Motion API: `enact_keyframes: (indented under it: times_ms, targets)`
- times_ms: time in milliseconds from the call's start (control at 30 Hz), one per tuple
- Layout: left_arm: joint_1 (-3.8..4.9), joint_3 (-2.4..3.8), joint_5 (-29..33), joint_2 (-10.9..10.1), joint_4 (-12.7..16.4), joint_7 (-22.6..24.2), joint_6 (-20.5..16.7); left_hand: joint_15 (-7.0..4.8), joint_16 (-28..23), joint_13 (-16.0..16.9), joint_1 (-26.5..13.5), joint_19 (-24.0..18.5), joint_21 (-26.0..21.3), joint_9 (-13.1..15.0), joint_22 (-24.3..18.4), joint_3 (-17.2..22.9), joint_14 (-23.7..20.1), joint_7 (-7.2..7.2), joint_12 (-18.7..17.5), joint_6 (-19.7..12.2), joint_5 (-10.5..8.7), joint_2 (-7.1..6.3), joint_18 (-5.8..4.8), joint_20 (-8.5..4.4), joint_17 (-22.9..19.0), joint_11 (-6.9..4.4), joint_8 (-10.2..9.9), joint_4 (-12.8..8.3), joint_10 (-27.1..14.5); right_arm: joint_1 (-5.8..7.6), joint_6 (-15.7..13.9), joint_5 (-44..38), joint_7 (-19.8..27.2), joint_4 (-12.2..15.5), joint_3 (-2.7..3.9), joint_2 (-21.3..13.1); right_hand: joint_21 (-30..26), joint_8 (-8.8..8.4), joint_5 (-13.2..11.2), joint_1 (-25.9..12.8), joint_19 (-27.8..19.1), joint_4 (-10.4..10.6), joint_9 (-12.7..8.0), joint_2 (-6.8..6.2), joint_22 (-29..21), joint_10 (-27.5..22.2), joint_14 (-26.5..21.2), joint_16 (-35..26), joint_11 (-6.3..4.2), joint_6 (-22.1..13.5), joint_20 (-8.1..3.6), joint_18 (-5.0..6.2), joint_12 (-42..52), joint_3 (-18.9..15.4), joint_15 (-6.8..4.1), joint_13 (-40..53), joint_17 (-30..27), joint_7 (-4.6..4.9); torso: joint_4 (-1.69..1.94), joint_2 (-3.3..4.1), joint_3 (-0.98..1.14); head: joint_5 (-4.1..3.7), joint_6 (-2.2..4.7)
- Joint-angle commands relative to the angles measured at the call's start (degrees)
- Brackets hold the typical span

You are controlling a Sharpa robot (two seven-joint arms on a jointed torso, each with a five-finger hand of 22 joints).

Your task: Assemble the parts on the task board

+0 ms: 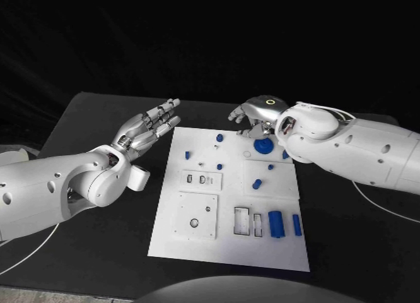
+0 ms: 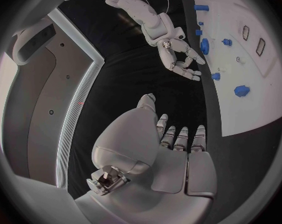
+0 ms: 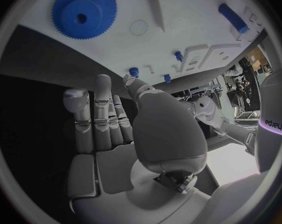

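Note:
The white task board [image 1: 230,249] lies in the middle of the black table. A blue gear [image 1: 263,146] sits near its far edge, small blue pegs [image 1: 219,136] stand around it, and two blue cylinders [image 1: 276,224] lie near the front right. My right hand [image 1: 253,117] hovers over the far edge just beyond the gear, fingers apart and holding nothing. The right wrist view shows that hand [image 3: 116,129] with bent fingers, the gear [image 3: 83,11] beyond them. My left hand [image 1: 148,129] floats off the board's far left corner, fingers stretched out, nothing in it.
Two raised white plates [image 1: 199,214] with slots and holes sit on the board's left half, and rectangular cut-outs [image 1: 242,221] lie beside the cylinders. A thin cable [image 1: 383,205] trails over the table at the right. Black table surface [image 1: 92,113] surrounds the board.

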Motion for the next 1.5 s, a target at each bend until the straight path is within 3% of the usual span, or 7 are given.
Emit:
enact_keyframes:
  times_ms: [33,200,300,467,1033,1200,1500]
  targets:
    - [0.03,0.02,0.3,-0.1,0.3,0.3,1.0,0.49,-0.2,0.1,0.5,0.0,0.3,0.1,0.1,0.3,-0.1,0.14,-0.1,0.4,0.21,-0.08,0.53,0.29,-0.1,0.42,0.2,0.0,0.1,0.63,-0.3,0.1,-2.3,3.2,-0.01,-2.8,-0.6,0.79,0.2,0.9,-0.3,-0.2,0.0,0.81,-0.2,5.6,-0.5,-0.3,-1.15,1.1,-0.3,0.53,4.1,-0.2,-0.67,2.0,-0.2,0.24,-0.13,-0.11,-0.15,0.0,0.27]
    - [0.03,0.01,0.3,-0.1,0.4,0.2,1.0,0.51,-0.2,0.1,0.5,0.0,0.3,0.1,0.1,0.3,-0.1,0.15,-0.1,0.5,0.22,-0.1,0.53,0.3,-0.1,0.42,0.2,0.0,0.1,0.94,2.6,1.3,-4.0,6.2,-0.12,-6.7,0.0,1.22,-1.0,0.6,0.2,-1.0,-0.1,0.5,1.6,9.5,0.6,2.8,-3.34,3.0,-1.7,-0.22,27.1,-3.6,-1.98,20.8,4.0,0.08,-0.35,-0.05,-0.18,0.11,0.79]
    - [0.03,0.01,0.4,0.1,0.3,0.0,1.3,0.57,-0.2,0.1,0.5,0.0,0.3,0.1,0.1,0.3,-0.1,0.18,-0.1,0.5,0.25,-0.12,0.54,0.34,-0.1,0.45,0.2,-0.1,0.1,0.61,3.7,2.6,-5.3,7.4,-0.2,-8.8,8.7,0.81,-1.5,-0.3,6.0,-0.6,-0.4,1.9,11.4,18.0,10.1,25.3,-4.95,3.1,-1.69,-2.23,71.9,-5.1,-1.85,67.7,34.5,-0.68,-0.14,0.03,-0.11,-0.03,1.06]
    - [0.03,0.01,0.4,0.3,0.2,-0.1,1.5,0.69,-0.2,0.1,0.6,0.1,0.4,0.1,0.1,0.4,-0.1,0.22,-0.1,0.5,0.29,-0.12,0.54,0.39,-0.1,0.49,0.3,-0.1,0.1,-0.08,4.0,3.4,-6.8,8.7,-0.27,-11.7,16.1,0.37,-3.3,-4.6,10.9,2.5,-0.6,2.08,20.0,33.1,18.5,38.8,-4.48,2.2,-1.88,-3.64,84.1,-7.7,-2.04,84.8,56.9,-0.31,-0.23,-0.11,-0.14,0.11,1.03]
    - [0.0,0.0,0.4,0.7,-0.2,-0.4,2.0,0.82,-0.2,0.1,0.6,0.1,0.4,0.0,0.1,0.4,-0.1,0.23,-0.1,0.5,0.3,-0.13,0.55,0.45,-0.1,0.51,0.3,-0.1,0.1,-1.33,5.7,3.6,-8.0,9.7,-0.31,-14.7,18.3,-0.06,-3.8,-7.1,12.4,4.4,-2.0,2.17,22.6,33.1,19.0,39.4,-4.39,-0.9,-1.96,-4.11,84.1,-9.4,-2.17,84.8,58.0,-0.2,-0.13,-0.15,-0.19,0.14,0.58]
    - [0.0,0.0,0.4,0.7,-0.3,-0.4,2.1,0.9,-0.2,0.1,0.6,0.1,0.4,0.0,0.1,0.4,-0.1,0.24,-0.1,0.4,0.31,-0.13,0.56,0.48,-0.1,0.51,0.3,-0.1,0.1,-1.48,5.7,3.6,-7.8,9.4,-0.31,-14.5,18.5,0.48,1.4,-5.2,12.6,3.1,-2.1,2.66,23.0,33.1,19.1,39.4,-4.73,0.1,-2.17,-4.15,84.1,-8.5,-2.44,84.8,58.2,-0.59,-0.08,-0.15,-0.18,0.1,0.57]
    - [-0.01,0.0,0.4,0.8,-0.6,-0.4,2.3,0.98,-0.2,0.1,0.7,0.2,0.4,0.0,0.1,0.4,-0.1,0.24,-0.1,0.3,0.31,-0.19,0.56,0.52,-0.1,0.52,0.3,-0.1,0.1,-1.97,5.2,3.5,-7.2,8.4,-0.31,-13.3,18.5,0.92,1.9,-4.3,12.7,2.3,-1.9,2.68,23.3,33.1,19.1,39.5,-4.83,1.0,-2.27,-4.19,84.1,-8.1,-2.55,84.8,58.3,-0.68,-0.15,-0.12,-0.16,-0.13,0.47]
